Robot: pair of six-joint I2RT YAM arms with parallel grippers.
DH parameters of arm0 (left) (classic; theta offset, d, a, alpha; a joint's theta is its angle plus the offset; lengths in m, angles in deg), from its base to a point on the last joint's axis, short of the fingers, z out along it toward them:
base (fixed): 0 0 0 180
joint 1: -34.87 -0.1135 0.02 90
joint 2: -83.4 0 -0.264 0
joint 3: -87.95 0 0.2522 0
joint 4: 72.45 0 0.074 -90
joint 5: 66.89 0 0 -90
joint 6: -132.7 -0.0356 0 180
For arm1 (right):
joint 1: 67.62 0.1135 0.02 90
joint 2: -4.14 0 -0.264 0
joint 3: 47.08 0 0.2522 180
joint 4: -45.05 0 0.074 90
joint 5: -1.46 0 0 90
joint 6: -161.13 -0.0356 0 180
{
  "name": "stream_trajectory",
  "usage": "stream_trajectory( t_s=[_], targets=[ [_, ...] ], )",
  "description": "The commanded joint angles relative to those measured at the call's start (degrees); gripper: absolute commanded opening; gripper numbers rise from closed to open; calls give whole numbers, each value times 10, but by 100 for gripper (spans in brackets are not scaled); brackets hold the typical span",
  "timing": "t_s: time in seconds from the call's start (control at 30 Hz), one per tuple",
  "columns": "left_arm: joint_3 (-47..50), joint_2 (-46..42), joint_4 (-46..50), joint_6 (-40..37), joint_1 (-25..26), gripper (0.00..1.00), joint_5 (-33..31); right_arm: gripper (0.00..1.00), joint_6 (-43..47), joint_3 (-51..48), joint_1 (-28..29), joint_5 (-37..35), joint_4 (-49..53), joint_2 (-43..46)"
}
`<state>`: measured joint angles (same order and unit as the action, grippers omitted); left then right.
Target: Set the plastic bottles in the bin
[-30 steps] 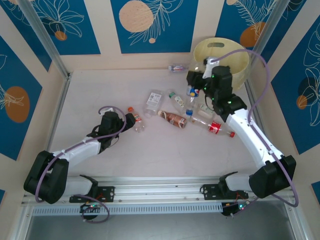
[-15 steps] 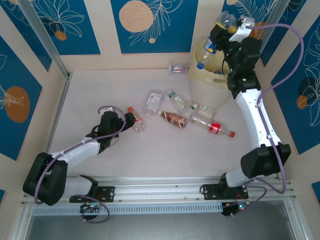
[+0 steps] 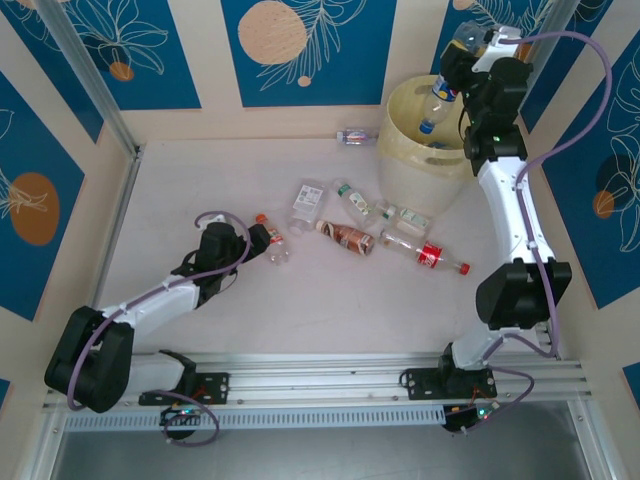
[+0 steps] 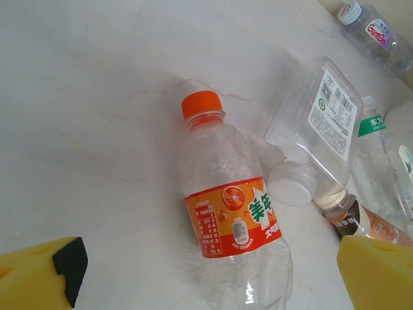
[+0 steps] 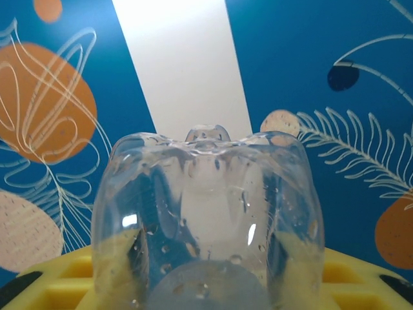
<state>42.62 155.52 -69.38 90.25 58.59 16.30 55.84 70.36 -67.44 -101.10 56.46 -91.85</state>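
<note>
The table (image 3: 200, 170) is the biggest thing. The bin (image 3: 400, 110) stands at its far right corner, with its mouth open to the top.

The right arm reaches up high over the bin. The right gripper (image 3: 462, 62) is closed tight on a clear bottle (image 3: 438, 100) with a blue label. The bottle hangs cap down, tipped a little, and the bin's mouth is right under it. So I think the next move is just to let go, and it should drop in.

The left gripper (image 3: 258, 240) is low on the table and wide open. It holds nothing. An orange bottle (image 4: 229, 219) lies flat between its yellow fingers (image 4: 377, 274), with the cap pointing away from the gripper. The left arm is the near one for this bottle. The bin is far off to its right.

More bottles lie in the middle of the table: a flat clear one (image 3: 308, 200), a brown one (image 3: 347, 238) and a red one (image 3: 435, 257). One small bottle (image 3: 356, 136) lies by the far wall, just left of the bin.

The top view tells that the held bottle is over the bin. The right wrist view gives its bumpy bottom up close, with yellow pads on both sides. The left wrist view makes the orange label and orange cap (image 4: 290, 183) easy to see.
</note>
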Motion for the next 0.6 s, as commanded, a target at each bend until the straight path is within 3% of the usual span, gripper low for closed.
stream_trajectory(
  t_s=[0.0, 0.13, 0.57],
  targets=[
    [-7, -4, -9, 7, -9, 100, 11, 39, 52, 30, 2, 6, 73, -22],
    [-11, -1, -7, 8, -9, 100, 16, 39, 85, 16, 6, 8, 92, -41],
    [-11, 9, -9, 11, -9, 100, 19, 40, 104, -20, 6, 131, 128, -78]
  ],
)
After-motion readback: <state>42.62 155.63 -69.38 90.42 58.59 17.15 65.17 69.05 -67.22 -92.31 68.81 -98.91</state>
